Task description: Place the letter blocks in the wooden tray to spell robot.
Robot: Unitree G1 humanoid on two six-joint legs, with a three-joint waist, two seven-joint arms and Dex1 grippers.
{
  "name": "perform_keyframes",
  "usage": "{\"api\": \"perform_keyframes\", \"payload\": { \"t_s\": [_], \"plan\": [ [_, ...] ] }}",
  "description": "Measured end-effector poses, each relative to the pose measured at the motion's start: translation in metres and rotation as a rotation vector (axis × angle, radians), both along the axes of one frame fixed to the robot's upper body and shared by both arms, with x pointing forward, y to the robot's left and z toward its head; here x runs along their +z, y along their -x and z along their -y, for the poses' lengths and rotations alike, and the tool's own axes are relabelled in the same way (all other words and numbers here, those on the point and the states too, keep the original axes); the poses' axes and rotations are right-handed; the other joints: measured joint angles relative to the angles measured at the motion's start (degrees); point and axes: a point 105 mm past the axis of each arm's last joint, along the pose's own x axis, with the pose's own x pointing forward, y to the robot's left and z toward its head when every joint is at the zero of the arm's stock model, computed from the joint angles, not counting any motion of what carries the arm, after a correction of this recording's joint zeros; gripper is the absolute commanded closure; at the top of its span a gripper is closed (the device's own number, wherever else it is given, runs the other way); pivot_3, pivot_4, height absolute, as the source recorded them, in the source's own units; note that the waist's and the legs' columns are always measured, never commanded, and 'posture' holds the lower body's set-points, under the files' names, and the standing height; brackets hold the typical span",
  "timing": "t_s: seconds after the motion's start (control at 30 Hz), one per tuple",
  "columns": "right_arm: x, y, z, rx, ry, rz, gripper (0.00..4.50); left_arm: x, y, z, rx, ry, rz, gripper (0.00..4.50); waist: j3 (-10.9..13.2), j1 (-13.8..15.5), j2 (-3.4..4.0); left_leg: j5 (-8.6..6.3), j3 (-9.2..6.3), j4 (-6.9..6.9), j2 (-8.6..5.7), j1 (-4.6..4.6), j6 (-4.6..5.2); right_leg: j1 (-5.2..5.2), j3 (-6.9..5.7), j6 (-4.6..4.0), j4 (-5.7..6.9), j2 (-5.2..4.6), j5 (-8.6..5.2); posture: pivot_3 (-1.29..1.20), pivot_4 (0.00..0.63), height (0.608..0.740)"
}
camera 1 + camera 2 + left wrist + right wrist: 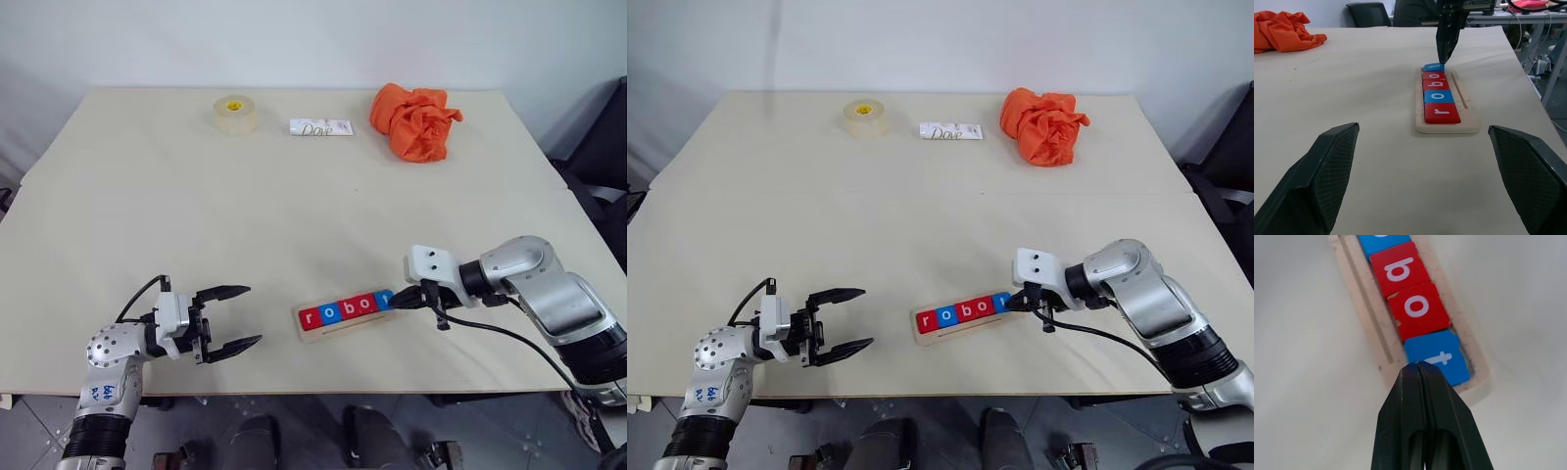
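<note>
your right gripper (1419,366) sits nearest the lens in the wrist shot, fingers pressed tight together with nothing between them, tips touching the edge of the blue t block (1439,362). looks like you're using the closed tips as a pusher to seat that last tile, not to grab it.

letter blocks (340,311) are all in the wooden tray (1469,125), reading r o b o t from the end near your left arm to the end under your right gripper. the t sits a bit skewed at the tray's end, with a small gap showing by its corner, so i'd say the job is nearly done and only the squaring up is left.

for that nudge, keep the fingers closed and push gently along the row, low and flat, so the t slides against the red o (1418,309) without tipping or shoving the tray itself across the table (294,215).

left gripper (231,317) hovers well apart from the tray, jaws spread wide and empty. leave it there, it's out of the way.

tape roll (235,114), white dove bar (320,126) and orange cloth (416,121) lie along the far edge, no bother.
</note>
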Motion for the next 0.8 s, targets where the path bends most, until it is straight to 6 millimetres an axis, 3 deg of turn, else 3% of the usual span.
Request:
{"api": "perform_keyframes", "payload": {
  "t_s": [0.2, 0.4, 0.53, 0.8],
  "plan": [
    [-0.002, 0.01, 0.001, 0.03, -0.002, -0.032, 4.47, 0.0, 0.0, 0.0, -0.001, 0.0, 0.0, 0.0, 0.0, 0.0, 0.0, 0.0, 0.01, 0.01, 0.0, 0.0, 0.0, 0.0, 0.0, 0.0, 0.0, 0.0, 0.0, 0.0, 0.15, 0.74],
    [-0.008, -0.001, 0.007, -0.004, 0.006, -0.024, 4.47, 0.0, 0.0, 0.002, -0.008, 0.001, -0.002, 0.0, 0.0, -0.1, 0.0, 0.0, 0.02, 0.02, 0.0, 0.01, 0.0, 0.0, 0.0, 0.0, 0.01, 0.01, 0.0, 0.0, 0.15, 0.74],
    [-0.002, -0.01, 0.004, -0.009, -0.004, 0.011, 4.47, 0.0, 0.0, 0.002, -0.008, 0.001, -0.002, 0.0, 0.0, 0.0, 0.0, 0.0, 0.01, 0.02, 0.01, 0.01, 0.0, -0.01, 0.0, 0.0, 0.02, 0.03, 0.0, 0.0, 0.15, 0.74],
    [-0.004, -0.008, 0.003, -0.003, -0.011, 0.008, 4.47, -0.001, 0.0, 0.002, -0.008, 0.001, -0.003, 0.0, 0.0, 0.0, 0.0, 0.0, 0.01, 0.01, 0.0, 0.0, 0.0, 0.0, 0.0, 0.0, 0.01, 0.0, 0.0, 0.0, 0.15, 0.74]
  ]
}}
